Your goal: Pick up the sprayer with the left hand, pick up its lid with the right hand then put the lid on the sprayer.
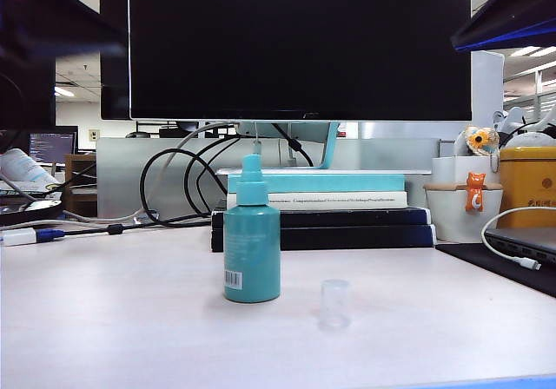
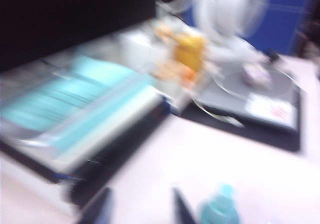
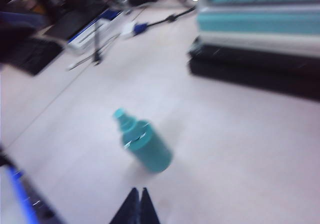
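On the worktop [image 1: 122, 302] the sprayer [image 1: 251, 241] stands upright, lid [image 1: 334, 303] just beside it. Left claw [image 2: 141, 209] hangs above with fingers apart; right claw [image 3: 137, 208], pressed together, hovers high up, well to the right of the sprayer.

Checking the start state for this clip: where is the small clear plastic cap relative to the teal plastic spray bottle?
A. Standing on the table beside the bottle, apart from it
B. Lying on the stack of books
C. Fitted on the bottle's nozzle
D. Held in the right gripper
A. In the exterior view the small clear plastic cap stands upright on the pale table, right of the teal plastic spray bottle, not touching it.
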Controlling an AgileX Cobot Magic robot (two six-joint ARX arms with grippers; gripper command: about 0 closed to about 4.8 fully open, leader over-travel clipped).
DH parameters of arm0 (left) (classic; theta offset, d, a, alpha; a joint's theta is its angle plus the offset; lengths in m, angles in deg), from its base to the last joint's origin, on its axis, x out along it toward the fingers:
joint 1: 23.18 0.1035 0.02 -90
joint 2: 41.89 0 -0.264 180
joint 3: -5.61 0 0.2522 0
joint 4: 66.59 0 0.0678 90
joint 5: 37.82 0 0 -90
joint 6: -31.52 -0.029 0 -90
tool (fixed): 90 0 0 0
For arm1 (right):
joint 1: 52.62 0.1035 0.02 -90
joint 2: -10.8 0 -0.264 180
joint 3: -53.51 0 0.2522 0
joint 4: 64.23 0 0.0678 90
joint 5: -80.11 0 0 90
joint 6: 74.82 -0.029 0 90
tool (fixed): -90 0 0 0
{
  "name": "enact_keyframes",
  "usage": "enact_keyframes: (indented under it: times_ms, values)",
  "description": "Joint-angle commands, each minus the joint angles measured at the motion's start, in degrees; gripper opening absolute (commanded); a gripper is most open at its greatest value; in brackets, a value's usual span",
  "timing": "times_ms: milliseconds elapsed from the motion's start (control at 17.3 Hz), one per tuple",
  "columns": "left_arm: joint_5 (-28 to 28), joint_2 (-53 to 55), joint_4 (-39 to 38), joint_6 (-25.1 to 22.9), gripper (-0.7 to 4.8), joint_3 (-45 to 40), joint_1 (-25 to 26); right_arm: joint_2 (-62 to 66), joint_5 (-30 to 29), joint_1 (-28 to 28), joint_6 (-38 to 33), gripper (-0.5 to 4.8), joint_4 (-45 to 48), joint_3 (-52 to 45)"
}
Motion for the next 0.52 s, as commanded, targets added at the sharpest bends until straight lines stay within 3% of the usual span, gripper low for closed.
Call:
enact_keyframes:
  times_ms: [58, 173, 231, 289, 346, 404, 519]
  values:
    - [1.7, 0.7, -0.4, -7.4, 2.56, 0.1, -3.1, 1.9, -4.9, 0.2, 0.2, -0.05, -2.1, 0.3]
    - [1.9, 0.7, -2.8, -13.7, 3.18, 0.2, -4.4, 4.4, -5.5, 0.5, 0.3, -0.05, -3.4, 0.3]
    - [1.9, 0.9, -4.5, -15.7, 3.39, 0.1, -5.0, 6.2, -6.2, 1.3, 0.6, 0.25, -3.4, 0.3]
    - [1.8, 1.2, -5.6, -16.5, 3.46, 0.1, -5.2, 7.3, -6.0, 1.7, 0.7, 1.04, -3.3, 0.3]
    - [1.8, 1.9, -7.2, -17.0, 3.46, 0.0, -5.2, 9.0, -6.0, 2.7, 0.7, 2.78, -3.0, 0.3]
    - [1.8, 2.6, -8.2, -17.6, 3.46, 0.0, -5.2, 10.3, -6.0, 4.1, 0.7, 3.28, -2.6, 0.3]
    - [3.1, 5.7, -9.1, -17.9, 3.47, 0.0, -5.2, 12.6, -5.2, 7.0, 1.7, 3.27, -0.9, 0.3]
